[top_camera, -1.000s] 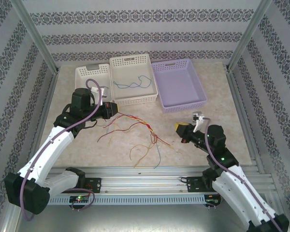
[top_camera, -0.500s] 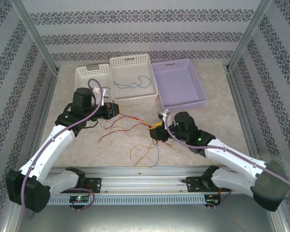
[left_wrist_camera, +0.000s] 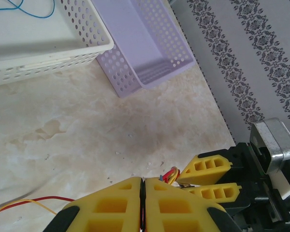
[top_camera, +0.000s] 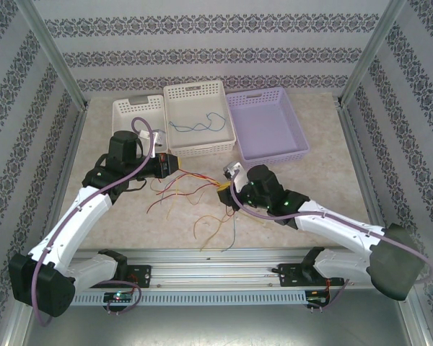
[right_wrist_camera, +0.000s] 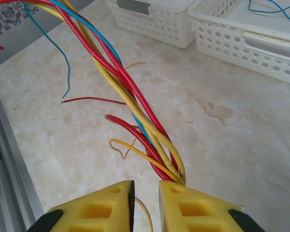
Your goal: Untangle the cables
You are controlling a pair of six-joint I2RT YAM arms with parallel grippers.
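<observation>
The cables point(top_camera: 195, 189) lie as a red, yellow and blue tangle on the marble table between the arms, with loose ends trailing toward the front rail. My left gripper point(top_camera: 175, 164) is shut on their left ends; in the left wrist view its jaws point(left_wrist_camera: 143, 186) are pressed together with a thin red strand between them. My right gripper point(top_camera: 224, 194) sits at the knot, open. In the right wrist view point(right_wrist_camera: 145, 193) the twisted bundle point(right_wrist_camera: 130, 92) runs behind the tip of the right finger and one thin yellow strand lies in the gap. The right gripper's fingers point(left_wrist_camera: 208, 166) show beside the bundle point(left_wrist_camera: 171, 174).
Three baskets stand at the back: a small white one point(top_camera: 137, 112), a middle white one point(top_camera: 195, 88) holding a loose blue wire point(top_camera: 198, 126), and a purple one point(top_camera: 267, 126). The metal rail point(top_camera: 216, 259) runs along the front edge.
The right arm swung left from the right side of the table to the knot of the tangle. The left arm has barely moved and keeps its hold.
</observation>
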